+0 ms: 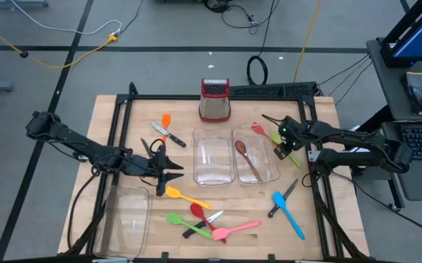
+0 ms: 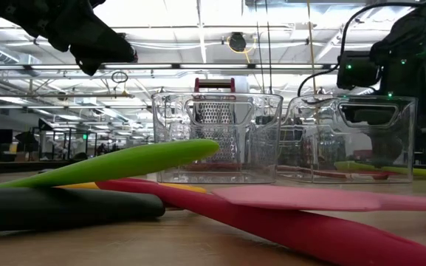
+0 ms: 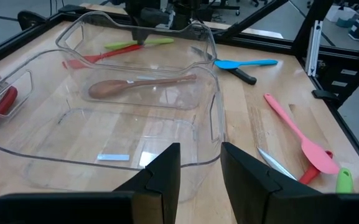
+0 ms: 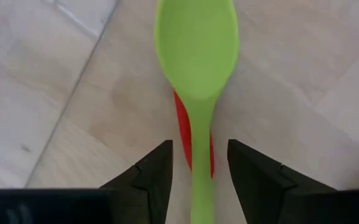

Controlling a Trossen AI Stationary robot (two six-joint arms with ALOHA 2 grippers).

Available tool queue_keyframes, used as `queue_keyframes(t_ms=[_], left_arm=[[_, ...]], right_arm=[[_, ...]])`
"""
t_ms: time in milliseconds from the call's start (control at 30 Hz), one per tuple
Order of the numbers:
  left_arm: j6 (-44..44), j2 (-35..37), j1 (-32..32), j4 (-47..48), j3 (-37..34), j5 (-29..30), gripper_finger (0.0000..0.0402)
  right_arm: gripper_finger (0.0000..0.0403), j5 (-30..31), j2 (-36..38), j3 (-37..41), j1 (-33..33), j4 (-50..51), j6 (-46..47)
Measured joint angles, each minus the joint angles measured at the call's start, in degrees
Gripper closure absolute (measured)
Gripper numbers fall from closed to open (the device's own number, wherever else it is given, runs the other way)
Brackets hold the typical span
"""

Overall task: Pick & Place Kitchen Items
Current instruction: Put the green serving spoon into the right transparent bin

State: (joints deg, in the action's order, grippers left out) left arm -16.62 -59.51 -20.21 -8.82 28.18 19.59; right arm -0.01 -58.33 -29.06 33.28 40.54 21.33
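Looking first at the bright green plastic spoon [image 4: 196,37], we find it lying flat on the wooden worktop [image 1: 342,212], just to the right of the two clear trays in the middle, with its handle resting across a red plastic utensil [image 4: 182,124]. The right tool [image 4: 199,149] is low over this spoon with its two dark fingers [image 4: 157,171] apart, one on either side of the green handle and wider than it, so we see no grip on it.

Beside that, the right-hand clear plastic rectangular tray [image 1: 273,157] holds a brown wooden spoon [image 1: 246,157]. The left-hand clear plastic tray [image 1: 196,157] touches it and has nothing in it. Behind both stands a boxy metal grater with a red top [image 1: 214,100].

The left tool [image 1: 172,169] is just left of the empty tray, its fingers [image 3: 167,171] set a narrow gap apart with nothing between them.

Other utensils lie spread over the worktop:
- Near the grater are an orange plastic spatula [image 1: 166,120] and a black-handled steel knife [image 1: 168,134].
- Toward the front edge we see a yellow plastic spatula [image 1: 185,196], a green plastic spatula [image 1: 181,220], a red plastic spoon [image 1: 197,211], a second black-handled knife [image 1: 205,222] and a pink plastic spatula [image 1: 236,230] lying close together.
- To their right, a blue plastic spatula [image 1: 289,214] lies next to a third black-handled knife [image 1: 282,199].

A third clear plastic tray [image 1: 108,219] sits at the front left corner.
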Motion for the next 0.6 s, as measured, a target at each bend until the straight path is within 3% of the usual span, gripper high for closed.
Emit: queue_keyframes(t_ms=[300,600], left_arm=[[0.07,0.01,0.00,0.03,0.01,-0.02,0.0284],[0.09,0.01,0.00,0.04,0.00,-0.07,0.0284]], right_arm=[[0.0290,-0.03,-0.26,0.00,-0.02,-0.06,0.07],[0.0316,-0.39,-5.73,-0.14,0.00,-0.22,-0.11]])
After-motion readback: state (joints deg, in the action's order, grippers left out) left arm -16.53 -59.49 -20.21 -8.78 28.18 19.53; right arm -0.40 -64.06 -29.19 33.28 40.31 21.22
